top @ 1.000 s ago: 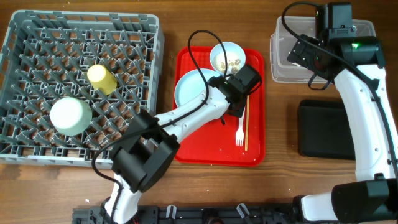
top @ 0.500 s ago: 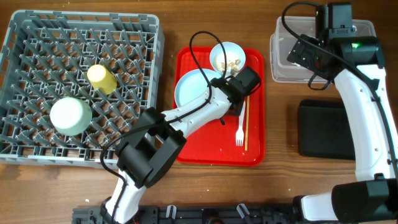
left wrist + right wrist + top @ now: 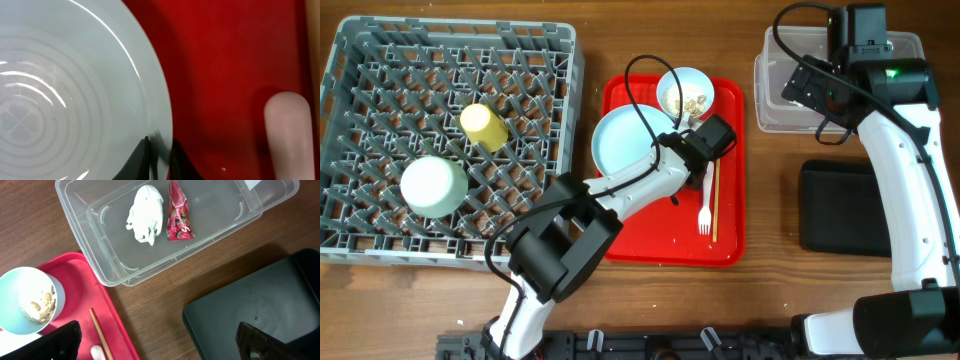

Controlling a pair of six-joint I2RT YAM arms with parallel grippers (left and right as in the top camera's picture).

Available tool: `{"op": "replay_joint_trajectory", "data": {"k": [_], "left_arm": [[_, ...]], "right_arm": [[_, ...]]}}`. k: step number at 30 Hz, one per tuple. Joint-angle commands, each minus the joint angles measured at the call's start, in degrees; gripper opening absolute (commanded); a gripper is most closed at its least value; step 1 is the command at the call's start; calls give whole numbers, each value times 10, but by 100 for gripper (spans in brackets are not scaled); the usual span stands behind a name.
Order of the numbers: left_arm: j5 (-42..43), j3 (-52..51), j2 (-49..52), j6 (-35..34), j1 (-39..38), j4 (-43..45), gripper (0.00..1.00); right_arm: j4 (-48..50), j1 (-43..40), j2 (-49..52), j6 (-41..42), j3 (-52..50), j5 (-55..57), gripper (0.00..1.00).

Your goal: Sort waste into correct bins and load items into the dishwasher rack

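On the red tray [image 3: 660, 238], left pincer [image 3: 160, 150] pinches the plate [image 3: 75, 90] by its rim — loading step, I judge. Next: lift clear, carry to rack [image 3: 380, 70]. Right pincer [image 3: 157, 339] spread, empty — beside tub [image 3: 215, 220].

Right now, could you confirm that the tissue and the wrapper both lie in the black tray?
Not quite: the tissue and the wrapper both lie in the clear tub, not the black tray. The right wrist view shows it.

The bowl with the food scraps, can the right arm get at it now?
Probably yes: nothing stands on the table between the right gripper and the bowl, though the left gripper sits close beside it.
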Motion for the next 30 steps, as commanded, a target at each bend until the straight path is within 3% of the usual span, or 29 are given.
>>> {"op": "replay_joint_trajectory", "data": {"k": [1, 7, 14, 26, 30], "left_arm": [[-24, -8, 8, 13, -4, 0, 4], [-73, -6, 4, 26, -43, 0, 4], [-280, -6, -14, 36, -90, -19, 4], [-278, -6, -82, 51, -74, -42, 4], [-255, -6, -121, 28, -53, -49, 4]], "right_arm": [[2, 2, -13, -6, -2, 12, 100], [2, 2, -13, -6, -2, 12, 100], [2, 2, -13, -5, -2, 12, 100], [2, 2, -13, -6, -2, 12, 100], [2, 2, -13, -5, -2, 12, 100]]}}
